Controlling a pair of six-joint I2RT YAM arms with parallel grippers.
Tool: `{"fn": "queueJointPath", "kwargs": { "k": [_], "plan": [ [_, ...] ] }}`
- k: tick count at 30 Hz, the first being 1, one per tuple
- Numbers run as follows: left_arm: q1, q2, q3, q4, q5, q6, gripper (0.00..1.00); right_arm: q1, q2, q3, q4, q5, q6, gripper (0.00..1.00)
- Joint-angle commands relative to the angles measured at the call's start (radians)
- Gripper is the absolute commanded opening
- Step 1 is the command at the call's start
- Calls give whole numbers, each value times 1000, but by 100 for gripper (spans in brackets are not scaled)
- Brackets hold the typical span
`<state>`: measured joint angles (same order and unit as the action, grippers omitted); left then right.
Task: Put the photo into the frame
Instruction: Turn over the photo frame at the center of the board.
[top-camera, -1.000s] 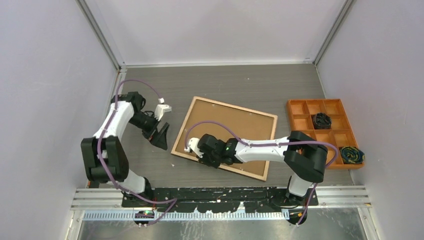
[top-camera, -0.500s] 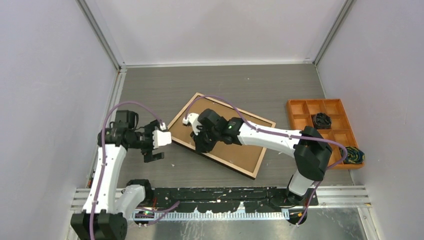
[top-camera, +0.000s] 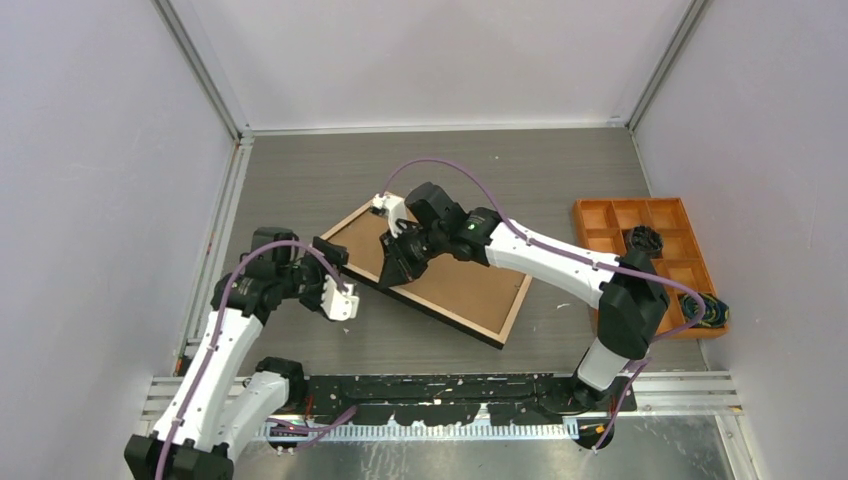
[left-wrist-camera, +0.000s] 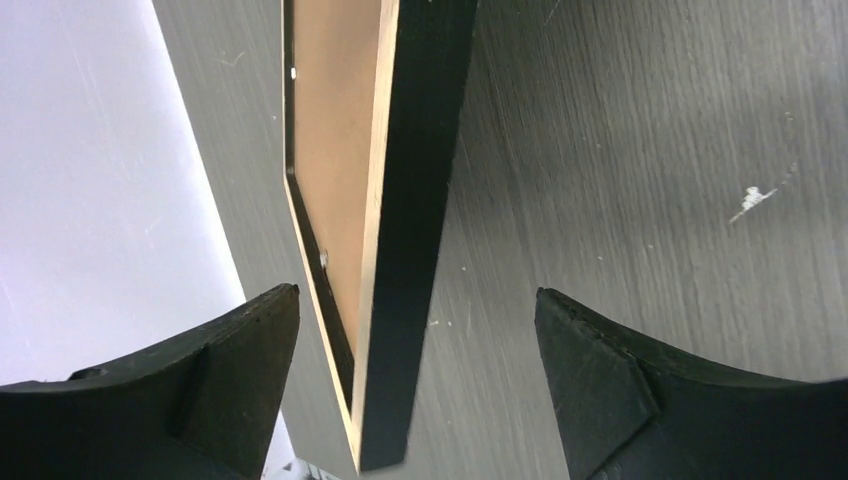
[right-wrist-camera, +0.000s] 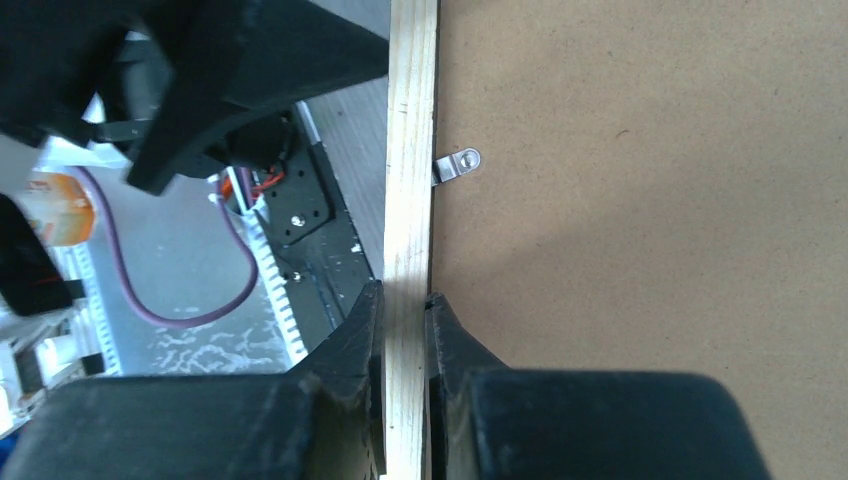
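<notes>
The left gripper (left-wrist-camera: 415, 298) is spread wide and holds nothing. One corner of the frame (left-wrist-camera: 420, 150) stands between its two fingers, touching neither, with the black outer face towards its right finger and the brown backing board (left-wrist-camera: 330, 150) towards its left. The frame lies back-up across the table (top-camera: 500, 170) and looks tipped up along the side the right arm holds. The right gripper (right-wrist-camera: 404, 295) is closed tight on that side's light wood rail, one finger on each face. The backing board is just inside its grip, and a small metal clip (right-wrist-camera: 458, 162) sits a little ahead of its fingertips. The photo shows in no view, so I cannot tell whether it is under the board. As I judge it, the step is to steady the frame so the back can be opened. The left gripper should close squarely on the corner, pads flat on the faces. The right should hold its pinch without twisting until then, since a thin rail can slip or rack. The orange tray (top-camera: 600, 215) lies well beyond the right arm and plays no part.
</notes>
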<state>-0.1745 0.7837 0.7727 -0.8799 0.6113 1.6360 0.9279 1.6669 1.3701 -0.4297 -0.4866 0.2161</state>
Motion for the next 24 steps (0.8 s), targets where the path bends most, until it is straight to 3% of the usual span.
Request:
{"fn": "queueJointPath", "kwargs": {
  "k": [1,10,15,17,24],
  "plan": [
    [-65,58,34,137,-76,14,83,7,-39,87,59,-119,70,1],
    [-91,79,64,140,-132,-7,42,-8,-36,150,6,-92,91,4],
    [-91,83,108,129,-128,-62,32,-21,-78,197,-158,45,-18,43],
    [-91,86,122,109,-124,-68,29,-22,-118,191,-215,109,-65,55],
    [-91,115,195,38,-118,-109,19,30,-236,167,-404,339,-230,82]
  ]
}}
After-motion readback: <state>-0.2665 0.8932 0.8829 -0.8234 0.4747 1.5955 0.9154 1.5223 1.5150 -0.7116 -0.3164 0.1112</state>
